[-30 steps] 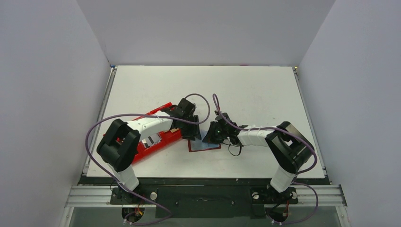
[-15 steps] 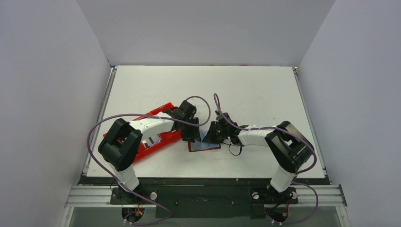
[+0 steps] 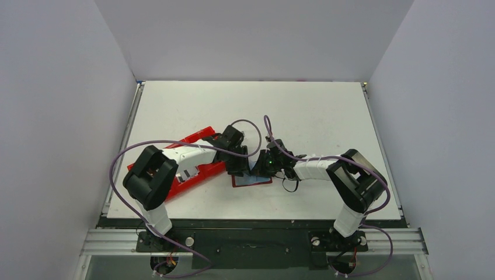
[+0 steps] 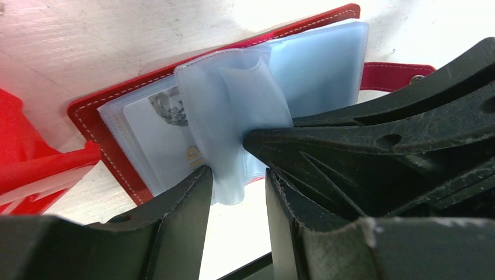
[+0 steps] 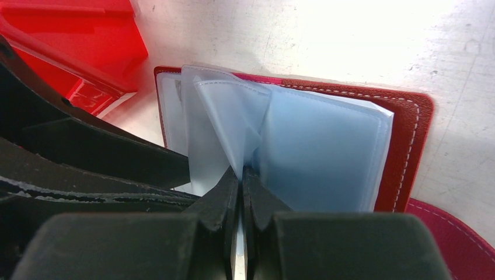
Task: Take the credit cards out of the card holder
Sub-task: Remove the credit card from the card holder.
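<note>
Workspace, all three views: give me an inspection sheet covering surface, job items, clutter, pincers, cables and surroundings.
Surface: white scuffed tabletop.
Job's things: dark-red bifold card holder lies open flat; its translucent grey-blue plastic sleeves are fanned up; a card shows inside one sleeve.
Clutter: bright-red plastic tray beside the holder, under the left arm.
Grippers: left pincer part open, straddling a sleeve's lower edge; right pincer shut on a sleeve.
Cables: purple cables loop over both arms.
Surroundings: plain grey walls on three sides.

A lab test cell: white table [image 3: 315, 116] boxed in by plain grey panels [image 3: 58, 116].
</note>
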Available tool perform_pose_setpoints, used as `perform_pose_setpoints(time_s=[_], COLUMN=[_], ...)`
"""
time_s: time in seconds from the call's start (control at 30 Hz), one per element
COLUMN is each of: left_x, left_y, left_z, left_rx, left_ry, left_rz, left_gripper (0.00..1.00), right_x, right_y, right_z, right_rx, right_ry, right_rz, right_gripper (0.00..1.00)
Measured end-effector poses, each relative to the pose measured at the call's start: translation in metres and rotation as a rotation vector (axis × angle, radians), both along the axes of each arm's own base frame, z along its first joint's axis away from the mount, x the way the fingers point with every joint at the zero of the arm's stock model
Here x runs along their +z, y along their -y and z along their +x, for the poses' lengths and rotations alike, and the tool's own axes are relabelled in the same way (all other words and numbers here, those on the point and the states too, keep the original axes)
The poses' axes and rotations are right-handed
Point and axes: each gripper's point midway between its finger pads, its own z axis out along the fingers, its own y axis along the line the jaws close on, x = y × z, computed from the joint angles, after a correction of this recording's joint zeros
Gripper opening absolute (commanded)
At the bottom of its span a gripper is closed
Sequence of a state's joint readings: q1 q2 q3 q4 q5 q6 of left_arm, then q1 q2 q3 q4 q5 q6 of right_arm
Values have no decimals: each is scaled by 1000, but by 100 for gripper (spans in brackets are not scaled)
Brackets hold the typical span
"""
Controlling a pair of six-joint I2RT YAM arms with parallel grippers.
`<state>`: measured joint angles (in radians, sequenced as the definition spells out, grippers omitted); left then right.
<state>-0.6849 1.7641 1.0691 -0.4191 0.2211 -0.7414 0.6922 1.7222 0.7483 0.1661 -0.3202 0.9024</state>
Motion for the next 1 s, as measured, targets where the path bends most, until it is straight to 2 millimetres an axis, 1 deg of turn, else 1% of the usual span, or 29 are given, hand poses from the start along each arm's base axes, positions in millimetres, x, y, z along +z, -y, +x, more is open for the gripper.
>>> perform_pose_setpoints(time_s=[0.2,0.27,0.3,0.33,0.37,0.4,0.47,0.6,0.8,1.0], left_x=[-1,-1,0,0,0,0,-1,-2,-1,1], left_y=[5,6,6,6,6,6,4,4,7,11], left_z=[-1,-1,-1,0,0,0,0,-1,-1,2], left_rx=[11,16,18,19,20,20,24,25,19,17], left_ry=[-9,-10,-10,-9,-9,-8,-12,-17,-7,5], left_rz=[-31,-33,-35,-36,-37,-37,-29,-30,-40,-56], left_gripper=[29,27,26,26,25,25,24,24,24,24], right_x=[0,0,0,1,1,2,4,9,15,27], right_y=[0,0,0,0,0,0,1,9,21,32], right_z=[0,0,0,0,0,0,0,1,-4,-3], right_rx=[0,0,0,-1,-1,-1,-3,-26,-47,-71], right_ry=[1,1,1,1,-1,1,4,8,-8,12], right_rz=[1,1,1,0,1,2,-1,-27,-83,-125], right_gripper=[1,5,10,13,18,21,29,35,38,40])
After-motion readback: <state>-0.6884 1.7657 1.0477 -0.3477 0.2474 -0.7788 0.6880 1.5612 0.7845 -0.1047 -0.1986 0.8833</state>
